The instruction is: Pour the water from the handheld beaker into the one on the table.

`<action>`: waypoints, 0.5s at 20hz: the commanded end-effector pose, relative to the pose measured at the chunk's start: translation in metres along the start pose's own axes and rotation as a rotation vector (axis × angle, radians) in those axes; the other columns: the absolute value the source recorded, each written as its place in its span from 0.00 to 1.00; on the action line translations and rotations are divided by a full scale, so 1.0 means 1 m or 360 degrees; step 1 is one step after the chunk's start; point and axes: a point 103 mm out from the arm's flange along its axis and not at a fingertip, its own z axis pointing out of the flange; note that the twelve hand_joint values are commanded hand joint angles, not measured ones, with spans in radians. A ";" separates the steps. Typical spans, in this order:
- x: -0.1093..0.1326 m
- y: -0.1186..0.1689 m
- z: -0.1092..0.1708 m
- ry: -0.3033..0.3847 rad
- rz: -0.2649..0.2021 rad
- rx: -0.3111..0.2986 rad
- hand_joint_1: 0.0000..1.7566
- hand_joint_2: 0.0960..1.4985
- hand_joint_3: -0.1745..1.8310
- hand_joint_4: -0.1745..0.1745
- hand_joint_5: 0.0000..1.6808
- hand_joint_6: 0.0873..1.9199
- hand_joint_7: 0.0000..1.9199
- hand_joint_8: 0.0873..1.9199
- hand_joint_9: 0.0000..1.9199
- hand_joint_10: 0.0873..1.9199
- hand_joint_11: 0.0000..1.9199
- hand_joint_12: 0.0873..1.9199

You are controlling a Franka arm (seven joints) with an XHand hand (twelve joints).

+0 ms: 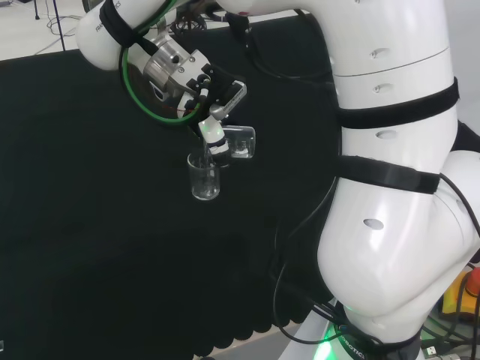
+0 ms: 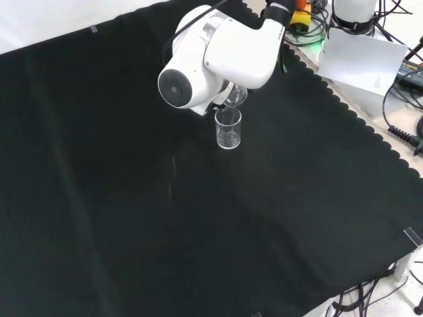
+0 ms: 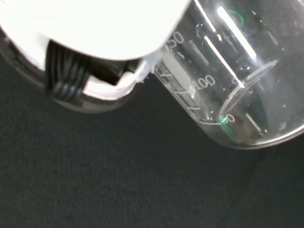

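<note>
Robot hand point(image 1: 214, 139) grips tilted clear beaker point(image 1: 238, 142) (cylindrical, graduated) over upright glass beaker point(image 1: 204, 177) on black cloth point(image 1: 90, 225).

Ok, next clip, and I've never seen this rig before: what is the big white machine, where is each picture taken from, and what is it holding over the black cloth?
The white shapes are one robot arm with a black and white hand of fingers and a thumb in place of a gripper. The head view looks over the arm from behind its base. The front view looks down on the black cloth from the opposite side, where an arm link stands before the hand. The wrist view looks past the palm. The hand's fingers are curled round a clear beaker, tipped well over, its mouth above a second clear beaker that stands upright on the cloth. That is a pour. How much water either holds cannot be told.
</note>
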 end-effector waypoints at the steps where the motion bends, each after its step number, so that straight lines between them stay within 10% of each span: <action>1: 0.000 0.000 0.001 -0.0008 0.0016 0.0031 0.82 0.32 0.44 0.00 0.87 0.11 0.73 0.18 0.87 0.00 0.77 0.25; 10: 0.002 -0.002 -0.002 -0.0022 0.0025 0.0049 0.82 0.32 0.44 0.00 0.87 0.11 0.73 0.18 0.87 0.00 0.77 0.25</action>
